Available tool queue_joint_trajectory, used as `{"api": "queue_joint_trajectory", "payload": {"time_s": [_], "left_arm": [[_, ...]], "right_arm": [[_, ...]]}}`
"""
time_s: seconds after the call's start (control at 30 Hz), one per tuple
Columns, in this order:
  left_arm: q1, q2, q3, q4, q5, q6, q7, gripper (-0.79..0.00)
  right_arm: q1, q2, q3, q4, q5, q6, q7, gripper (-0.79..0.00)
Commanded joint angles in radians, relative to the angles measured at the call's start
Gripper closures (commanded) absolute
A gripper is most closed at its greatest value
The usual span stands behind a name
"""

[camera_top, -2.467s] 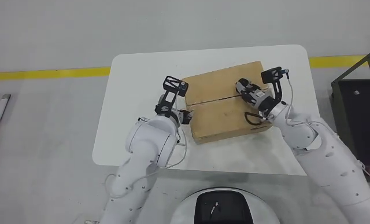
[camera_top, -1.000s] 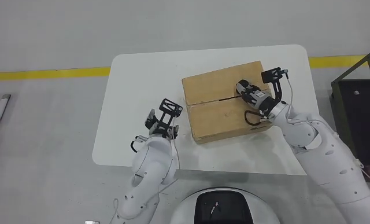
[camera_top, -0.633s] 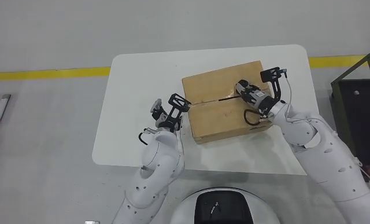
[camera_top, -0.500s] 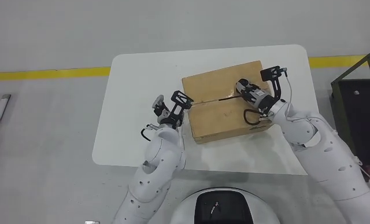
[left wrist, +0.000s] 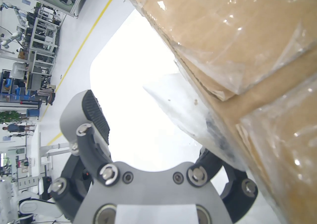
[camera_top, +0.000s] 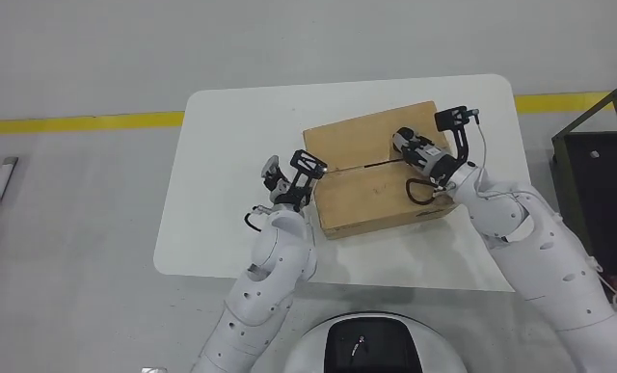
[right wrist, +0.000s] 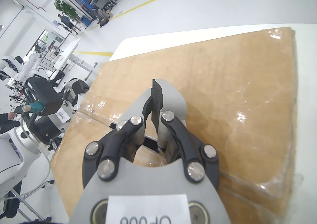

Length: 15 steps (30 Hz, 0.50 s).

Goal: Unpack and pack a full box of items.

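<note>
Two grippers attend one cardboard box [camera_top: 366,195], which sits closed on the right half of the white table [camera_top: 222,151] in the top view. The left gripper [camera_top: 292,173] stands at the box's left end, level with the seam between the flaps. The right gripper [camera_top: 401,142] is over that seam, toward the right end.

From the left wrist, the jaws are spread. One ribbed pad [left wrist: 95,113] stands clear of the box, while the other finger sits behind a loose strip of clear tape [left wrist: 178,103], seemingly against the box wall.

From the right wrist, the jaws are pressed together just above the seam on the box top.
</note>
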Motion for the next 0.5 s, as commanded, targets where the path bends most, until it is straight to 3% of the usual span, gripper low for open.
{"api": "queue_joint_trajectory", "payload": {"time_s": [0.0, 0.03, 0.1, 0.13, 0.17, 0.47], "left_arm": [[0.005, -0.001, -0.004, 0.006, 0.01, 0.004, 0.023, -0.523], [0.008, -0.002, -0.007, 0.007, 0.011, 0.009, 0.033, -0.366], [0.015, -0.004, -0.016, 0.008, 0.012, 0.017, 0.046, -0.203], [0.019, -0.004, -0.02, 0.007, 0.01, 0.02, 0.05, -0.16], [0.022, -0.005, -0.025, 0.005, 0.006, 0.025, 0.056, 0.0], [0.037, -0.015, -0.049, -0.011, -0.001, 0.042, 0.096, 0.0]], "right_arm": [[0.002, -0.001, 0.0, 0.002, 0.001, 0.0, 0.002, 0.0], [0.002, -0.001, -0.001, 0.002, 0.0, 0.0, 0.002, 0.0], [0.003, -0.002, -0.001, 0.004, 0.001, 0.001, 0.003, 0.0], [0.003, -0.002, -0.001, 0.004, 0.001, 0.001, 0.003, 0.0], [0.004, -0.003, -0.002, 0.005, 0.0, 0.0, 0.004, 0.0], [0.0, -0.005, -0.001, 0.005, -0.003, 0.001, 0.007, 0.0]]}}
